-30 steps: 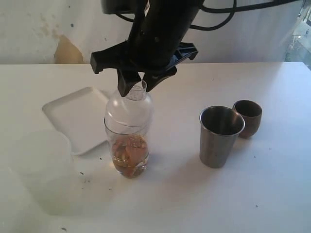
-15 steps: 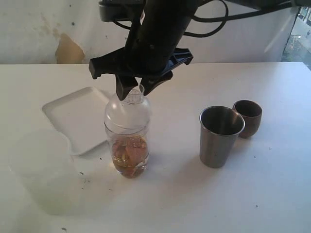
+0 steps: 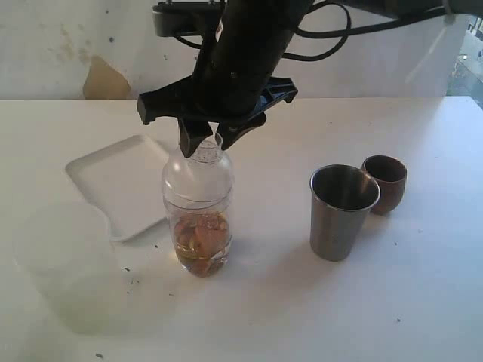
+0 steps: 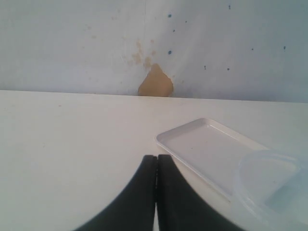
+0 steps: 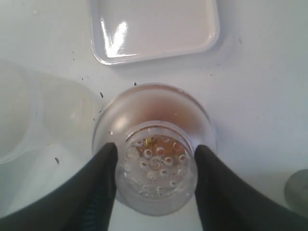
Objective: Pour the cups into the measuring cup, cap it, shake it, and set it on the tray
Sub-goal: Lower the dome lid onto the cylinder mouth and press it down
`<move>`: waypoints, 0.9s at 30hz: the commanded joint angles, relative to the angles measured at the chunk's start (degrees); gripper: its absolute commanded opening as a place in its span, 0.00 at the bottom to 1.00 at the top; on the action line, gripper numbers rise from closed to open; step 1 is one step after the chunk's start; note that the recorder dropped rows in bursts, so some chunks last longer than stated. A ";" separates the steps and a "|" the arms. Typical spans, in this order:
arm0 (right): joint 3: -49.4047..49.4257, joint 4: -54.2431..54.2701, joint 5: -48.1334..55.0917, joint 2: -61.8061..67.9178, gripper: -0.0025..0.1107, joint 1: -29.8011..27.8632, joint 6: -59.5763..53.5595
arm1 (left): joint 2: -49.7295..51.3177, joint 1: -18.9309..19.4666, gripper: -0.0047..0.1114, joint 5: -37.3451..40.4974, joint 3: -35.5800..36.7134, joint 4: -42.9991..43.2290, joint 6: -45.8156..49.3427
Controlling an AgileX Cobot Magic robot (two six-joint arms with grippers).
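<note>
The measuring cup (image 3: 200, 237) stands mid-table with brownish contents at its bottom. A clear dome cap (image 3: 198, 179) sits on its mouth, and my right gripper (image 3: 205, 139) is shut on the cap's perforated neck (image 5: 156, 168) from above, one finger (image 5: 103, 168) on each side. The steel tumbler (image 3: 339, 215) and the wooden cup (image 3: 386, 181) stand upright together to the right. The white tray (image 3: 113, 177) lies just left of the measuring cup and is bare. My left gripper (image 4: 157, 158) is shut on nothing, well above the table, with the tray (image 4: 207, 144) ahead of it.
A cloudy translucent plastic cup (image 3: 64, 264) stands at the front left, close to the tray's near corner and to the measuring cup. It also shows in the left wrist view (image 4: 274, 183). A wall with a brown patch (image 3: 102, 79) backs the table.
My right gripper has come down a little and shifted slightly left with the cap, which now sits lower on the measuring cup. Nothing else has moved.
</note>
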 commanded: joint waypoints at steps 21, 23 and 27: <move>-1.16 0.11 -1.46 -5.35 0.02 0.12 -2.31 | -0.21 0.20 0.05 -0.41 0.19 -0.28 -0.15; -1.16 0.40 -1.11 -4.21 0.02 0.61 -2.31 | -0.21 0.20 0.05 -0.41 0.19 -0.28 -0.15; -1.16 0.21 -1.57 -2.95 0.02 2.15 -2.72 | -0.21 0.20 0.05 -0.41 0.19 -0.28 -0.15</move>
